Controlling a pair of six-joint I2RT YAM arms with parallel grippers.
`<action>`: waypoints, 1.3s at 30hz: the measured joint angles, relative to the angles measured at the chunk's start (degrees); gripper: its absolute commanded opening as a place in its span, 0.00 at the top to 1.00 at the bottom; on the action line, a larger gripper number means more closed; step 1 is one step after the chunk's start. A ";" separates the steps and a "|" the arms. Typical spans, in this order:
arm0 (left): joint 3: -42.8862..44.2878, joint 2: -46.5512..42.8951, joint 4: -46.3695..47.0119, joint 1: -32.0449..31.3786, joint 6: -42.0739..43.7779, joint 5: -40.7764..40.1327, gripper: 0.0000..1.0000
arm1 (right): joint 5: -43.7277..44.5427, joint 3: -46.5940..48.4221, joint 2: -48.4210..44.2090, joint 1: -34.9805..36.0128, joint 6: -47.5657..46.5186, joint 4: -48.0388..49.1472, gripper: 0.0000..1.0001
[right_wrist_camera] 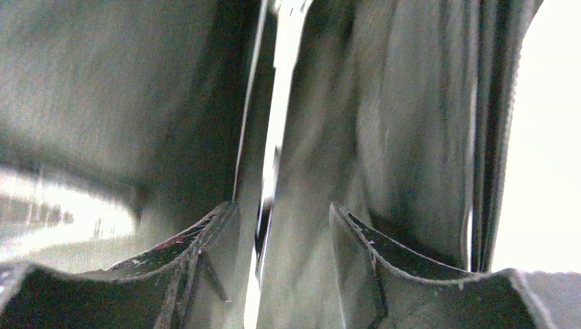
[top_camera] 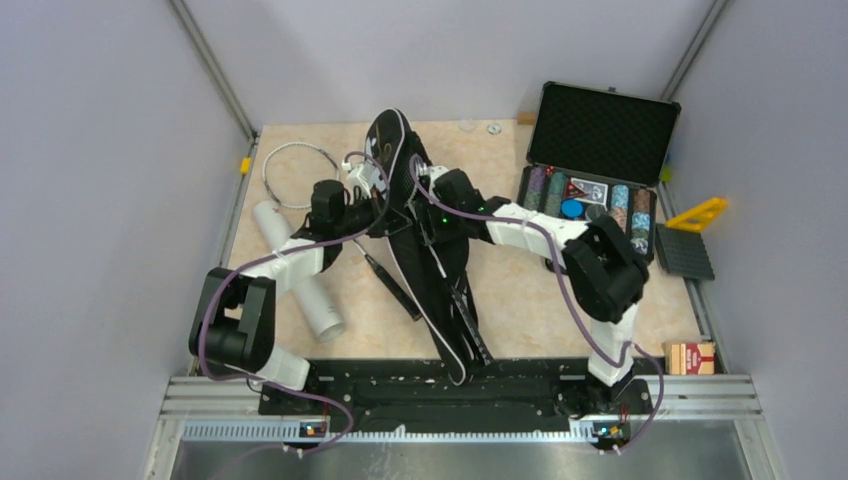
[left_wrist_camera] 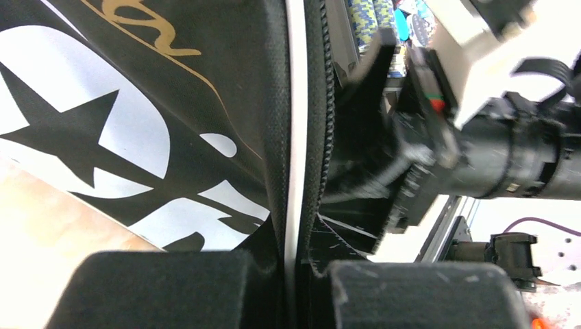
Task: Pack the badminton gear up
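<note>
The long black racket bag [top_camera: 440, 290] lies lengthwise down the middle of the table, and its white lettering [left_wrist_camera: 137, 137] fills the left wrist view. My left gripper [top_camera: 378, 205] [left_wrist_camera: 298, 264] is shut on the bag's white-piped zipper edge [left_wrist_camera: 294, 137]. My right gripper [top_camera: 425, 200] [right_wrist_camera: 284, 212] is at the same edge from the other side. Its fingers stand apart around a racket's white shaft without pinching it. A white-framed racket [top_camera: 290, 147] lies to the left of the bag with its black handle [top_camera: 395, 285] beside it. A white tube [top_camera: 300, 270] lies under the left arm.
An open black case of poker chips [top_camera: 600, 130] stands at the back right. A yellow triangle [top_camera: 700, 213], a black mat [top_camera: 685, 252] and a small box [top_camera: 690, 355] sit along the right edge. Grey walls close in the sides, and a metal rail [top_camera: 460, 395] runs along the near edge.
</note>
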 measured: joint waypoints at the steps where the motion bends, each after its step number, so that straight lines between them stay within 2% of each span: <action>1: 0.00 -0.50 -0.76 -0.11 0.59 -0.07 1.00 | -0.96 -2.12 -1.92 0.02 -1.07 -0.15 0.47; 6: 0.00 -1.07 -2.16 -0.02 2.75 -0.31 1.00 | -4.63 -11.76 -11.21 0.07 -4.04 0.92 0.46; 13: -0.02 -1.07 -2.19 -0.02 3.41 0.00 1.00 | -11.52 -20.13 -13.84 0.13 -3.39 3.80 0.48; 14: -0.02 -1.07 -2.21 -0.02 3.54 0.04 1.00 | -12.44 -21.00 -13.84 0.22 -3.06 3.98 0.52; 15: -0.02 -1.07 -2.21 -0.02 3.67 0.04 1.00 | -13.33 -21.70 -13.84 0.33 -2.60 4.20 0.60; 18: -0.07 -1.07 -2.32 -0.04 4.28 0.00 1.00 | -16.22 -22.97 -13.84 0.79 -1.27 5.25 0.91; 20: -0.07 -1.07 -2.73 -0.02 4.66 0.02 1.00 | -17.18 -23.21 -13.97 1.01 1.42 5.33 1.00; 24: -0.26 -1.09 -3.32 0.04 5.77 -0.42 1.00 | -18.75 -22.91 -14.80 0.98 3.54 4.15 1.00; 29: -0.66 -2.16 -3.74 0.33 6.64 -0.37 1.00 | -18.99 -17.86 -15.67 1.18 6.49 -1.05 1.00; 34: -0.70 -2.95 -2.73 0.13 7.67 -1.05 1.00 | -16.41 -11.04 -15.67 1.18 8.48 -7.21 1.00; 39: -0.72 -2.93 -2.34 -0.68 8.28 -3.21 1.00 | -14.12 -8.81 -15.06 1.60 11.82 -8.41 1.00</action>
